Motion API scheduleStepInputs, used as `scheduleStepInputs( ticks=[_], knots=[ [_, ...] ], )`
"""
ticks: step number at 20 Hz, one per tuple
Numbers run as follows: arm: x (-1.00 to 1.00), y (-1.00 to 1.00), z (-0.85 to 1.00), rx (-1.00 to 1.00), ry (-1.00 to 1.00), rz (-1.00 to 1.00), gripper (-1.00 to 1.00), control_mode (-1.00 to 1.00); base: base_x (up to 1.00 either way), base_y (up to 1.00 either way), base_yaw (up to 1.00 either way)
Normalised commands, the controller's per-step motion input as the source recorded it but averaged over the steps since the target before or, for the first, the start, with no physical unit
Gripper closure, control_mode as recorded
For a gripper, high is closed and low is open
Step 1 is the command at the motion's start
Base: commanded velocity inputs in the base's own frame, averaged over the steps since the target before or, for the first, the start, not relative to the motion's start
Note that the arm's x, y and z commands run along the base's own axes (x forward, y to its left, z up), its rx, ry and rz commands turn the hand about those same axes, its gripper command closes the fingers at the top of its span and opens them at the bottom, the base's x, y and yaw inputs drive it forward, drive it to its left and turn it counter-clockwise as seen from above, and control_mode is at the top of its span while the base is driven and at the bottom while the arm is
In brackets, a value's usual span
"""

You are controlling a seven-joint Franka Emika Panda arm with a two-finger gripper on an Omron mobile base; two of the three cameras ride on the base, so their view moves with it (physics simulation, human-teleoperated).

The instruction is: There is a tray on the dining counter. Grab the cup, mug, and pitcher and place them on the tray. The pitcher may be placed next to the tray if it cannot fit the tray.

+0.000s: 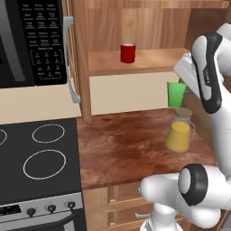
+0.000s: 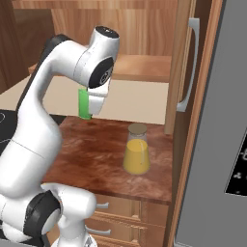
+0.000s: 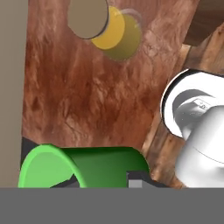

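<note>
Cup (image 3: pixel 83 166) pinched in gripper (image 3: pixel 105 181), jaws closed on its wall, lifted clear of the counter (image 1: pixel 131 144). Pitcher (image 1: pixel 179 131) stood on counter just below the gripper; mug (image 1: pixel 128 53) sat well beyond it on the shelf. Judged early: nothing yet placed on a tray.

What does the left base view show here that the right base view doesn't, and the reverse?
Left base view alone: the red mug on a wooden shelf, a microwave and the black stovetop's rings.

Right base view alone: a grey door panel along the right side, with a handle beside it.

Both: the green cup lifted off the countertop at the arm's end, and the pitcher standing on that countertop.
</note>
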Motion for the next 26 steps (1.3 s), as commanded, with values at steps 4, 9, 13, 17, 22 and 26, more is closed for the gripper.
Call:
scheduleStepInputs(
  ticks=[4,9,13,17,22,26],
  knots=[
    [-0.44,0.19,-0.22,-0.13,-0.07,0.00,1.00,-1.00,0.00,0.00,0.00],
    [-0.18,0.17,-0.04,-0.10,-0.01,0.00,1.00,-1.00,0.00,0.00,0.00],
    [-0.45,0.00,0.00,0.00,0.00,0.02,1.00,-1.00,0.00,0.00,0.00],
    [-0.43,0.00,-0.03,0.00,0.00,0.02,1.00,-1.00,0.00,0.00,0.00],
    [-0.32,0.03,-0.11,0.00,-0.06,0.00,1.00,-1.00,0.00,0.00,0.00],
    [0.00,0.00,0.00,0.00,-0.04,0.00,1.00,-1.00,0.00,0.00,0.00]
  ],
)
